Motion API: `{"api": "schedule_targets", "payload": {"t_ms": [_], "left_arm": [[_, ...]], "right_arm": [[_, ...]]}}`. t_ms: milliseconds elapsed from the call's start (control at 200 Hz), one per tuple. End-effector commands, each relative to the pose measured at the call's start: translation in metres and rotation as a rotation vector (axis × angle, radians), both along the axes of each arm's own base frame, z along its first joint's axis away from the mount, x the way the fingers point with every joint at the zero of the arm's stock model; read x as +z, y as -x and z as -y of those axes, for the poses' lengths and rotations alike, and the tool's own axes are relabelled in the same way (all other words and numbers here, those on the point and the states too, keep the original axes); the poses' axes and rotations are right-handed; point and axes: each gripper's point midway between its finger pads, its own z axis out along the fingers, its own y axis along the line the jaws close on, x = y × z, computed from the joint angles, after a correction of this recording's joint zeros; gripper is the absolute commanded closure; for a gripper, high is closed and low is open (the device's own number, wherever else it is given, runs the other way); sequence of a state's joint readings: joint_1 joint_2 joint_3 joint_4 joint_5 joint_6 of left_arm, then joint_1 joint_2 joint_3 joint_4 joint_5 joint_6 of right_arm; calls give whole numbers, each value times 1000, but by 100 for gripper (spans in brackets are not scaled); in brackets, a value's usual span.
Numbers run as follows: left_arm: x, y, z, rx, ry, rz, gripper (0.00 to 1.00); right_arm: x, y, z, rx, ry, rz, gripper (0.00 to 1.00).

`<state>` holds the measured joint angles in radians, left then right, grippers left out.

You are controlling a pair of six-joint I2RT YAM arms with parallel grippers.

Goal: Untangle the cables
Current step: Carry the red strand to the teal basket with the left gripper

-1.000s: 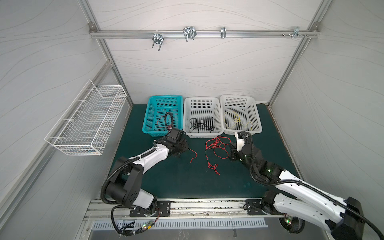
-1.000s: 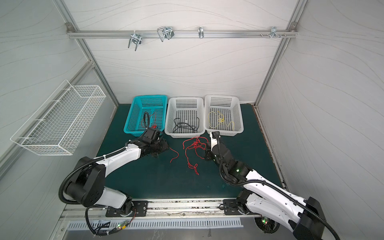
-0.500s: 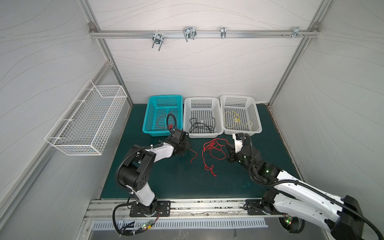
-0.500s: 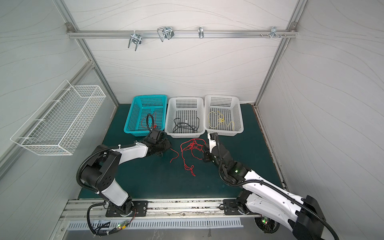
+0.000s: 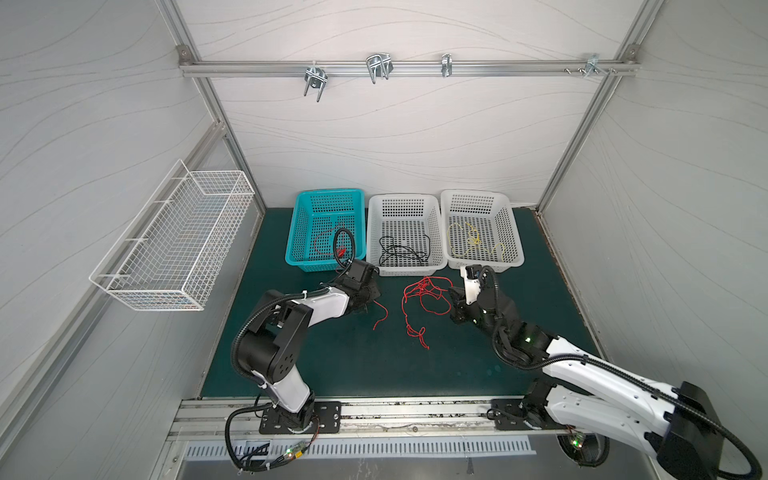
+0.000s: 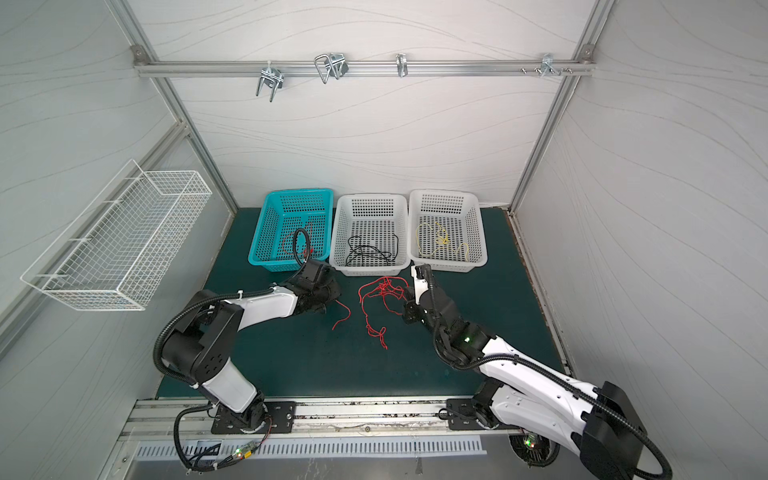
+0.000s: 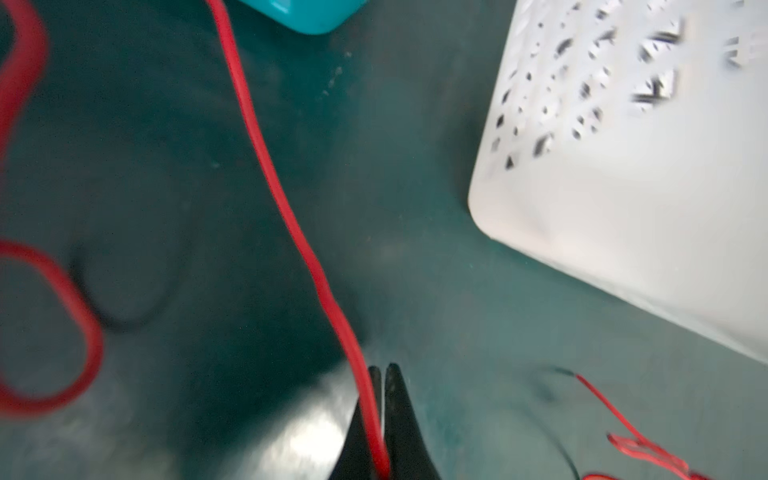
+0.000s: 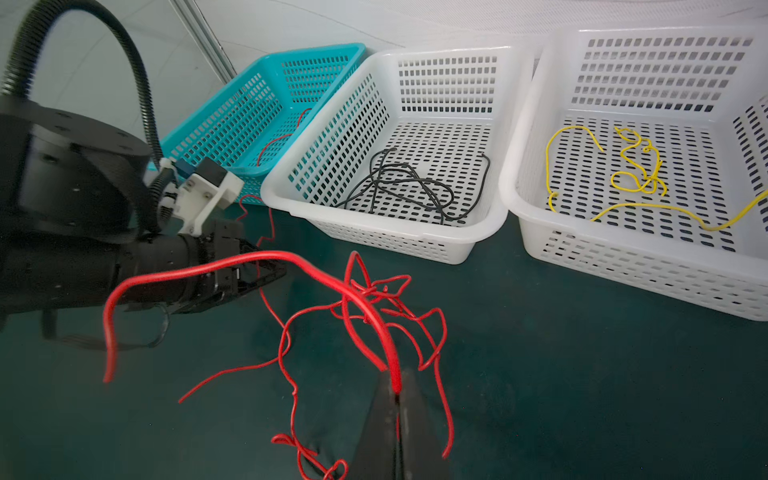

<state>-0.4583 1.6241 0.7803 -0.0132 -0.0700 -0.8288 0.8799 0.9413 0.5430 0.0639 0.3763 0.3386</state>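
R hand (image 8: 395,376) pressed together, pinching red cable (image 8: 291,259) low over worktop (image 5: 332,357); L hand (image 7: 383,370) likewise clamped on a red strand (image 7: 268,166). Red tangle (image 5: 422,297) lies btwn them. Beyond: black cable (image 5: 400,248) in mid basket (image 5: 409,271), yellow cable (image 5: 471,240) in white basket (image 5: 484,264) beside it.

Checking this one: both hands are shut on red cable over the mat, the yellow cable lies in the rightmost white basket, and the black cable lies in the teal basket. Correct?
Not quite. The black cable lies in the middle white basket, as the right wrist view shows. The rest holds.
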Motion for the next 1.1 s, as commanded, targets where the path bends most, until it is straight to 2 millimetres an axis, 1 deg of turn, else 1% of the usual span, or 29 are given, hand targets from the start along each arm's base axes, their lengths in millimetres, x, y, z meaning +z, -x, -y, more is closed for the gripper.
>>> {"api": "schedule_targets", "payload": {"t_ms": [0, 145, 230, 350, 475, 560, 680, 775, 840, 956, 1096], "left_arm": [[25, 6, -4, -5, -77, 57, 100], [61, 17, -4, -63, -226, 121, 100], [83, 18, -6, -73, -275, 163, 100], [114, 19, -15, -76, -356, 214, 100], [151, 11, -25, -85, -463, 256, 100], [175, 1, -22, -123, -512, 308, 100], [200, -17, -15, -193, -572, 338, 100], [210, -36, -18, -202, -593, 345, 100], [210, -51, -25, -187, -595, 345, 100], [201, -78, -42, -150, -545, 314, 100], [189, -105, -62, -113, -499, 281, 100]], "right_arm": [[19, -3, -12, 33, -39, 49, 100], [18, -5, -20, 52, -46, 44, 100], [17, -7, -25, 60, -38, 40, 100], [18, -8, -31, 88, -31, 46, 100], [16, -9, -34, 90, -35, 47, 100], [15, -11, -36, 91, -31, 42, 100], [14, -13, -42, 103, -28, 35, 100], [16, -15, -49, 118, -37, 37, 100], [17, -17, -53, 126, -39, 34, 100], [17, -19, -61, 148, -33, 31, 100], [18, -22, -67, 160, -28, 31, 100]]}}
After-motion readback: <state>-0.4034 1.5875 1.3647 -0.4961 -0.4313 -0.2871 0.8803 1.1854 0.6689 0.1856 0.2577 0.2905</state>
